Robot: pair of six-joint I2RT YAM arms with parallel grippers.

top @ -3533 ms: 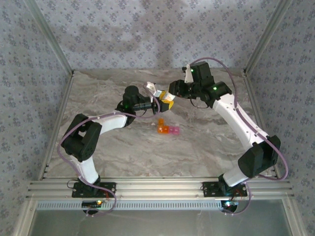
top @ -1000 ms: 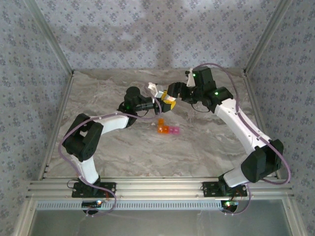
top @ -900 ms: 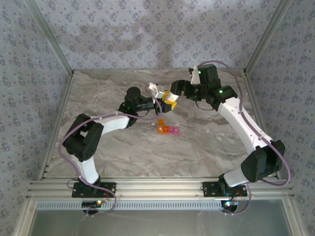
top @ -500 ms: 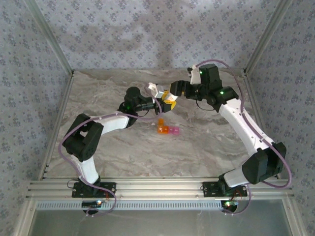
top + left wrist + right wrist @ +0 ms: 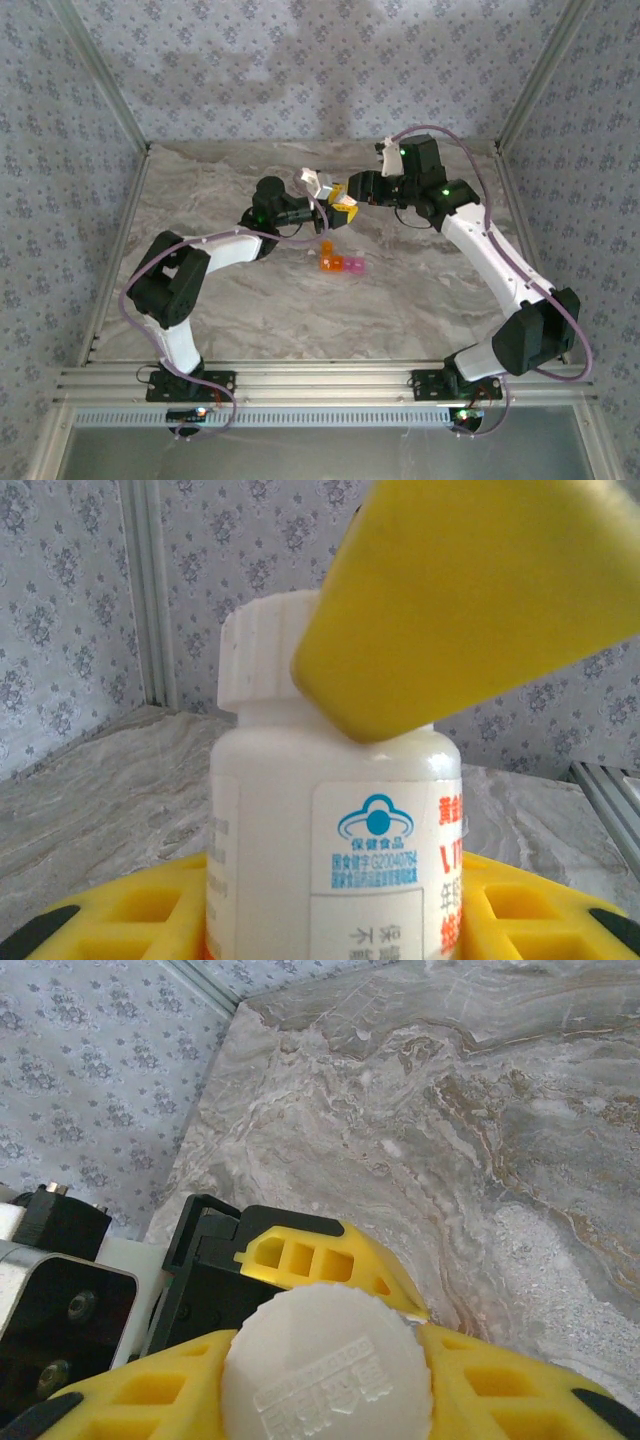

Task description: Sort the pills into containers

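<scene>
left gripper (image 5: 335, 920): yellow fingers (image 5: 130, 910) clamped on the lower body of a white bottle (image 5: 330, 810), one at 9 o'clock and one at 3 o'clock of it. the bottle's label carries a blue emblem and orange print.

right gripper (image 5: 328, 1385): fingers (image 5: 500, 1390) closed against the ribbed white cap (image 5: 328, 1355) from both sides. in the left wrist view one of them presses the cap from 2 o'clock.

in the top view, both grippers meet above the far centre of the marble table (image 5: 420, 300). the containers (image 5: 340, 264) lie on the table at 6 o'clock of that meeting point, apart from both grippers. the strip runs from 9 to 3 o'clock, orange end at 9, pink end at 3.
</scene>
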